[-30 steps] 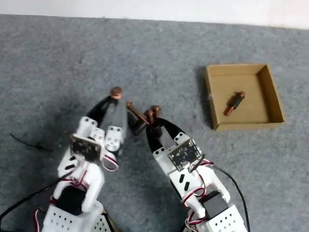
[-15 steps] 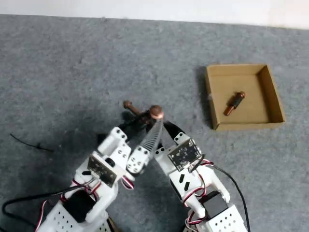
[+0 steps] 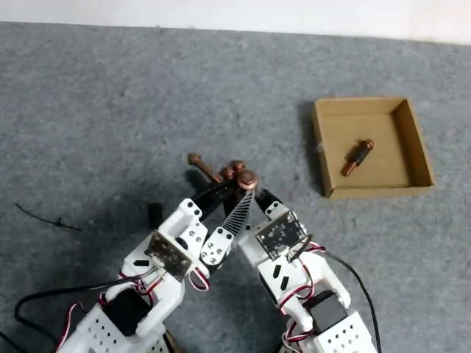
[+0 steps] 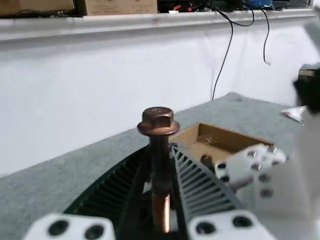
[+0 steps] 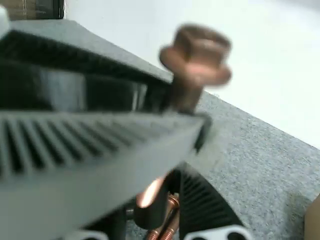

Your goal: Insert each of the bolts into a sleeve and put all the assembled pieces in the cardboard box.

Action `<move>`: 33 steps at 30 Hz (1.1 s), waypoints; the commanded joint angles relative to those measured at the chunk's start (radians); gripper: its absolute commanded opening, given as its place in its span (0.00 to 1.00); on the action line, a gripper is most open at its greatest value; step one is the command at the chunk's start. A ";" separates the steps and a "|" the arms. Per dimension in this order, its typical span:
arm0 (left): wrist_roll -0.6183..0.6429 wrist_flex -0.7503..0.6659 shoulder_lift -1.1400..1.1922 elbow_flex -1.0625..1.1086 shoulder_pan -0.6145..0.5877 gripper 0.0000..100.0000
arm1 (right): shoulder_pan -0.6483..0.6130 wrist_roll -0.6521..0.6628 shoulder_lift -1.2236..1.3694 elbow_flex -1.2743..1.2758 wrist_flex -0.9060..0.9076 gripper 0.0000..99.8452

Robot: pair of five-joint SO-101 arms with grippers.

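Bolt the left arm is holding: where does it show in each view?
High view: bolt at centre, head up, at the tip of the left end effector.
Left wrist view: bolt at centre, upright.
Right wrist view: bolt at upper middle.
Shared landmark: the ribbed fingers clamping it.

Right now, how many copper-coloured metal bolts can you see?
5 bolts: one upright in the left gripper; one lying on the grey carpet; two heads beside it; one sleeved in the brown cardboard box. More may hide beneath the arms.
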 commanded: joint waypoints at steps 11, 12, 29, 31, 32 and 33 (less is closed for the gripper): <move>0.009 -0.049 -0.022 -0.056 -0.076 0.01 | -0.004 0.014 -0.021 0.110 0.001 0.01; 0.009 -0.051 -0.022 -0.061 -0.076 0.01 | -0.004 0.014 -0.021 0.110 0.001 0.01; 0.009 -0.147 -0.021 -0.045 -0.076 0.01 | -0.004 0.012 -0.021 0.107 0.001 0.01; 0.009 -0.150 -0.021 -0.045 -0.074 0.01 | -0.004 0.011 -0.021 0.107 0.001 0.01; 0.009 -0.150 -0.021 -0.044 -0.071 0.01 | -0.004 0.011 -0.021 0.107 0.001 0.01; 0.009 -0.150 -0.021 -0.044 -0.070 0.01 | -0.004 0.011 -0.021 0.107 0.001 0.01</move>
